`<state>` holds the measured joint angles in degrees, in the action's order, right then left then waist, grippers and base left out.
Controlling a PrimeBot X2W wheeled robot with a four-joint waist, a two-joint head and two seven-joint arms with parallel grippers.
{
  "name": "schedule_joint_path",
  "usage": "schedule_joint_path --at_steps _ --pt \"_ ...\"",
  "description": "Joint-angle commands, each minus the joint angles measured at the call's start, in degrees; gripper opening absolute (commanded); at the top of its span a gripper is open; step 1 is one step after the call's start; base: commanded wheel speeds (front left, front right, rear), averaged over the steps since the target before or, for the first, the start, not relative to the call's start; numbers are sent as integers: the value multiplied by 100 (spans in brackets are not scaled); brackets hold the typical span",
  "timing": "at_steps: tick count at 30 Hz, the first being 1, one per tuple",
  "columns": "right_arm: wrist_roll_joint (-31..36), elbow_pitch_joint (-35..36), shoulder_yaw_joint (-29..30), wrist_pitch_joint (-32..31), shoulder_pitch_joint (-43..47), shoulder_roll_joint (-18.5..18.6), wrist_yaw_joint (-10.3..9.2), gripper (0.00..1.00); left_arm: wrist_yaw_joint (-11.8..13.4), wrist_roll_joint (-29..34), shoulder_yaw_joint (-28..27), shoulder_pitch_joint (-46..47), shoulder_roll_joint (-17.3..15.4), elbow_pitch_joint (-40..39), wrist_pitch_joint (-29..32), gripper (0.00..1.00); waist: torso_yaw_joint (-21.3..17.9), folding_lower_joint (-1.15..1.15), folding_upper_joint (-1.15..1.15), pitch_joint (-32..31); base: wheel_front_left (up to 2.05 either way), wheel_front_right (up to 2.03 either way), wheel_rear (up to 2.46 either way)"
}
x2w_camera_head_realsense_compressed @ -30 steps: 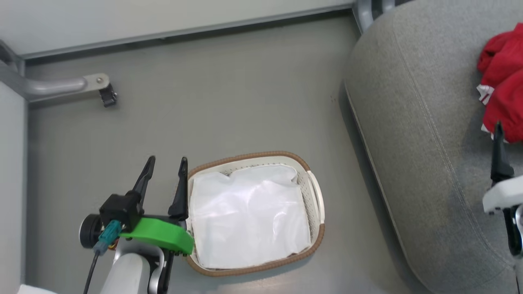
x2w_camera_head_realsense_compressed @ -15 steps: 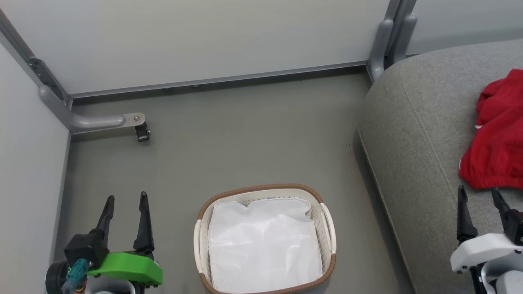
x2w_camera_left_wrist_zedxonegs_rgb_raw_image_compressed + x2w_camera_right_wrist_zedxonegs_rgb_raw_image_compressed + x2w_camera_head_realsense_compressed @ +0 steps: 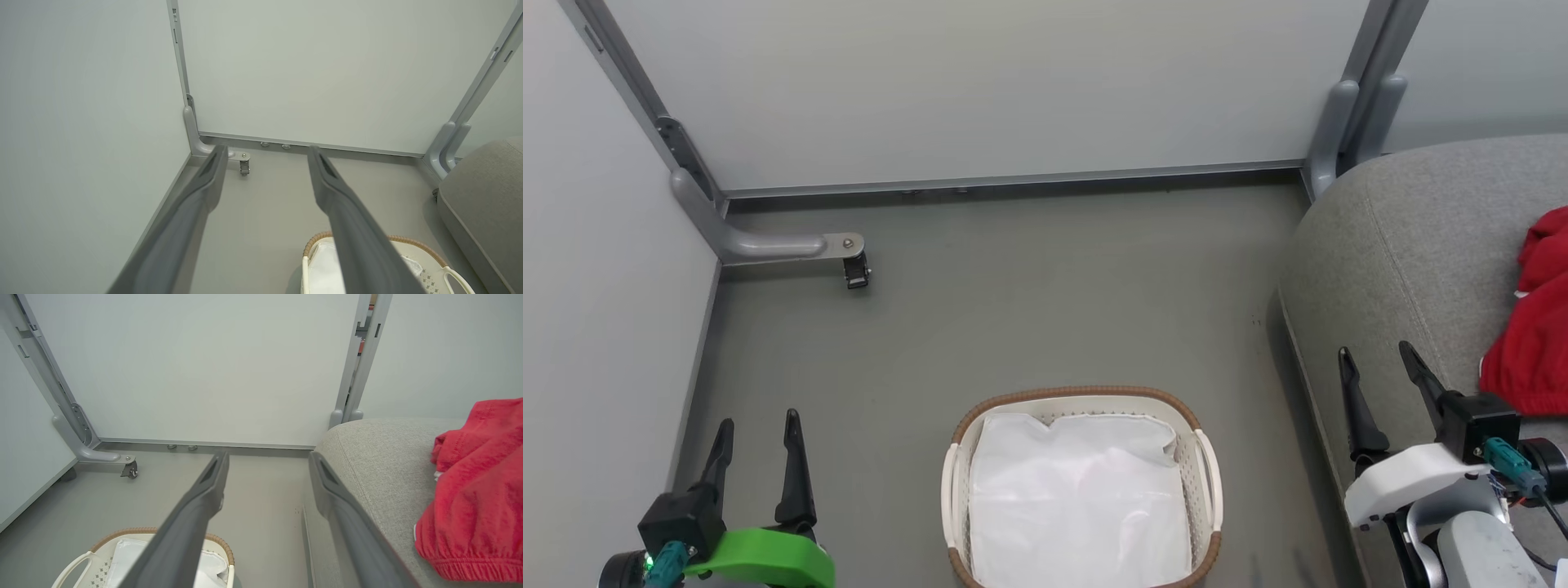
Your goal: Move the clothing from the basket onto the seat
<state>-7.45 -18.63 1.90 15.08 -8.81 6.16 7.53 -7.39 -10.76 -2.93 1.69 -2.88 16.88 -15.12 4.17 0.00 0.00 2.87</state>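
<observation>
The red clothing [image 3: 1532, 327] lies bunched on the grey seat [image 3: 1405, 261] at the right edge of the head view; the right wrist view shows the clothing [image 3: 478, 490] with an elastic hem on the seat [image 3: 384, 457]. The white basket [image 3: 1207, 465] with a brown rim stands on the floor at bottom centre, holding a white liner sheet [image 3: 1078, 498]. My right gripper [image 3: 1376, 359] is open over the seat's left edge, left of the clothing, with nothing between its fingers. Left of the basket, my left gripper [image 3: 758, 429] hangs open and empty above the floor.
Pale partition panels [image 3: 980, 90] wall in the back and left. A grey bracket foot with a black caster [image 3: 854, 265] juts onto the floor at back left. A grey post [image 3: 1347, 122] stands at the seat's back corner. Grey floor [image 3: 1045, 310] lies between basket and wall.
The head camera has tilted up and pulled back, showing more wall. My left gripper has drawn away from the basket's rim. My right gripper has pulled back left, off the clothing.
</observation>
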Motion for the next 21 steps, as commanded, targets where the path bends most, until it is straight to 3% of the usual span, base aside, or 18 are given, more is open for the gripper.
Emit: schedule_joint_path --at_steps 1,8,9,14,21 --pt "-20 -29 -4 12 26 13 -8 100 -11 7 2 -97 -10 -7 -5 100 65 0 0 -55 0 0 0" --pt "-72 -94 -54 12 89 43 -8 100 -11 -266 109 -219 -13 -101 -5 100 132 0 0 -109 0 0 0" --pt "-56 -80 -56 0 31 12 0 0 0 -286 120 -148 7 -87 0 0 129 0 0 -106 0 0 0" --pt "-126 -274 -46 -41 152 -75 0 0 1 -369 120 -165 33 119 22 0 134 0 0 -110 0 0 0" --pt "-939 -222 33 -277 137 -98 0 0 0 -1132 69 -100 29 78 233 0 102 0 0 -119 0 0 0"
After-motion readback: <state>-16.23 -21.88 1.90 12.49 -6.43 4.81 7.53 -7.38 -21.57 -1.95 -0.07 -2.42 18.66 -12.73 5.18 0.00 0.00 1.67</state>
